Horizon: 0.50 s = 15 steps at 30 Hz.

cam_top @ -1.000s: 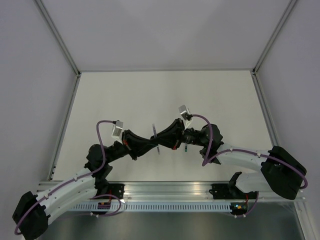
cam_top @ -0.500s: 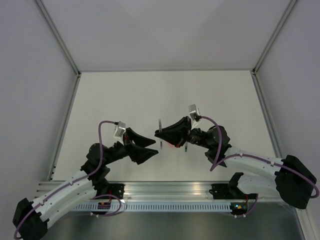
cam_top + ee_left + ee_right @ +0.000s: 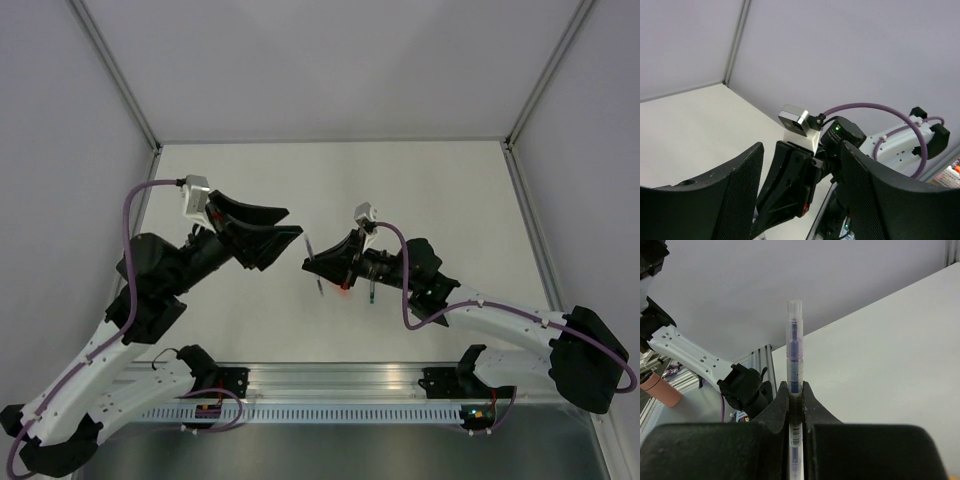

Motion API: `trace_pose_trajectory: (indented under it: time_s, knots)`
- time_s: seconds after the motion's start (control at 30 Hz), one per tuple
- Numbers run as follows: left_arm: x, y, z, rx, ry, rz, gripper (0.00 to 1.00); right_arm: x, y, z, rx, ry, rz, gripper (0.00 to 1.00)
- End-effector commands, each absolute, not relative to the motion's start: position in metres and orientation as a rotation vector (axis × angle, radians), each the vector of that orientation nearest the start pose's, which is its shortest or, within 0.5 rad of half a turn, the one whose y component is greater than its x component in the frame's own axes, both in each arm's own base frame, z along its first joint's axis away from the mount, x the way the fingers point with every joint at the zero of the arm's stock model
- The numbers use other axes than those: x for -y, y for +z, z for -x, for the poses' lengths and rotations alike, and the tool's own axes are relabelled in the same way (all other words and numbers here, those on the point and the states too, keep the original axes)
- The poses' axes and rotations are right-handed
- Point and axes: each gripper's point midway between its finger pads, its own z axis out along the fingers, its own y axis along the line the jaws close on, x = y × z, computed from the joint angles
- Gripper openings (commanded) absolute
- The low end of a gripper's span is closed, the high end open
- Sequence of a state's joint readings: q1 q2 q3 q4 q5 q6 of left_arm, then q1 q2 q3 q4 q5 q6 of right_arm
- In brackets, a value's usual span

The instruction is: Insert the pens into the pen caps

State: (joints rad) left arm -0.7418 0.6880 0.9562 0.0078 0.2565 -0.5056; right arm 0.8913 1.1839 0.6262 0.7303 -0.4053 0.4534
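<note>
My right gripper point(image 3: 794, 392) is shut on a slim clear pen point(image 3: 794, 347) with dark purple ink inside, held upright. A short clear cap point(image 3: 794, 310) sits on its upper end. From above, the right gripper point(image 3: 314, 266) holds this pen point(image 3: 311, 247) over the table's middle. My left gripper point(image 3: 292, 222) hangs raised to the left of it, apart, open and empty. In the left wrist view its mesh fingers point(image 3: 735, 200) frame the right gripper point(image 3: 790, 185). An orange-red piece point(image 3: 345, 289) and a dark green pen point(image 3: 372, 292) lie under the right arm, partly hidden.
The white table point(image 3: 400, 190) is fenced by metal rails point(image 3: 130, 240) at left, right and back. An aluminium base rail point(image 3: 340, 385) with both arm mounts runs along the near edge. Purple cables point(image 3: 145, 195) loop off both wrists.
The left gripper opened, let go at the pen's end, and pulled away up and to the left. The right gripper kept its grip on the pen and shifted slightly.
</note>
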Motion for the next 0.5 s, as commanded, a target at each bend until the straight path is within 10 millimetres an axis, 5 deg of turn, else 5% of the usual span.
trace_pose_trajectory:
  time_s: [0.0, 0.47]
  knots:
    - [0.240, 0.397, -0.188, -1.536, -1.079, -0.392, 0.68, -0.356, 0.299, -0.173, -1.343, 1.370, 0.722, 0.00]
    - [0.257, 0.366, -0.198, -1.610, -1.101, -0.415, 0.52, -0.357, 0.300, -0.172, -1.342, 1.391, 0.712, 0.00]
